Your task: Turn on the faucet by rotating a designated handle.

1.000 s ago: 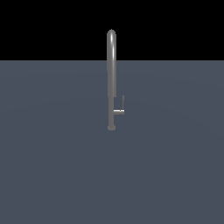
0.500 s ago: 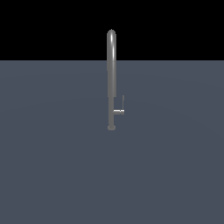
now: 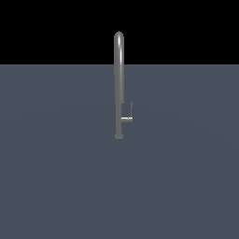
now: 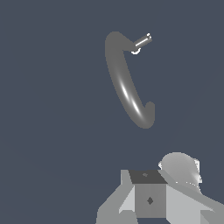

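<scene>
A tall grey faucet [image 3: 119, 84] is standing alone on a flat slate-blue surface [image 3: 56, 186] in the exterior view, its small handle [image 3: 128, 116] jutting from the lower pipe toward the exterior view's right, a slender rod rising from a short shiny stub. No arm is appearing in that view. In the wrist view, the camera is looking down on the faucet's arched top [image 4: 127, 87], with the handle [image 4: 142, 43] poking out at the far end. Only a blocky part of the gripper [image 4: 151, 197] is showing at the picture's edge, well apart from the handle; whether its fingers are spread or pressed together cannot be told. The risk being run: the lever is thin and sitting just beside the pipe, so an imprecise approach could be striking the pipe or slipping off the rod.
</scene>
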`<state>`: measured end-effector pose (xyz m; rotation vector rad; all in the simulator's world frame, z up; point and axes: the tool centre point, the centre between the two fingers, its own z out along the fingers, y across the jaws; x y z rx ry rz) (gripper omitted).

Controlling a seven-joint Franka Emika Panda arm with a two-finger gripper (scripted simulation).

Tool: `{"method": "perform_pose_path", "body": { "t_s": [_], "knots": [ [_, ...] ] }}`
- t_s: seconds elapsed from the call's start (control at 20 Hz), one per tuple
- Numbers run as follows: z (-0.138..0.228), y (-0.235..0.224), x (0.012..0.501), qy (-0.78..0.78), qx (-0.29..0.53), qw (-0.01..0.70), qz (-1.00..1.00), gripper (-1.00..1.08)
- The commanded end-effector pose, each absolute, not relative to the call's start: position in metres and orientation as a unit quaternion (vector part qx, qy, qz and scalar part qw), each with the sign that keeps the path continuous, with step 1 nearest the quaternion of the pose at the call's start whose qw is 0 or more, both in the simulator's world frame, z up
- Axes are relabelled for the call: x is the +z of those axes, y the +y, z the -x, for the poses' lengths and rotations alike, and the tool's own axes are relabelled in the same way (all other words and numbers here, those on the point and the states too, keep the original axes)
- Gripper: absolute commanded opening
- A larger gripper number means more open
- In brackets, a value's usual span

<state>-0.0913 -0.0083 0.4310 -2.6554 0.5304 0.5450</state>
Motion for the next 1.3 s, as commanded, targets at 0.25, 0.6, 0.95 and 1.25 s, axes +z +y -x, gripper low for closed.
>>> {"method": "perform_pose_path", "body": {
  "t_s": [0.25, 0.6, 0.95, 1.25],
  "knots": [
    [0.053, -0.019, 0.401, 0.244, 0.249, 0.243, 0.905, -1.00],
    [0.020, -0.029, 0.366, 0.295, 0.302, 0.296, 0.857, -1.00],
    [-0.009, -0.040, 0.323, 0.349, 0.356, 0.350, 0.793, -1.00],
    [-0.031, -0.048, 0.277, 0.396, 0.405, 0.398, 0.722, -1.00]
  ]
}}
